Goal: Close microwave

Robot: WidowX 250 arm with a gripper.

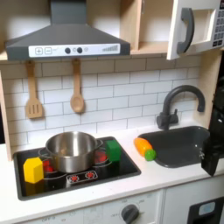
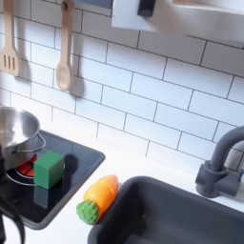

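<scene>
The white toy microwave (image 1: 194,28) sits at the first exterior view's upper right, above the sink (image 1: 179,140); its door carries 1 dark grey curved handle and a pale panel. The gripper (image 1: 213,150) is at the right edge; whether its fingers are wide or narrow I cannot tell.

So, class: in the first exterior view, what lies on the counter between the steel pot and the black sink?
In the first exterior view, between the pot and the sink lie a green block and a toy carrot.
</scene>
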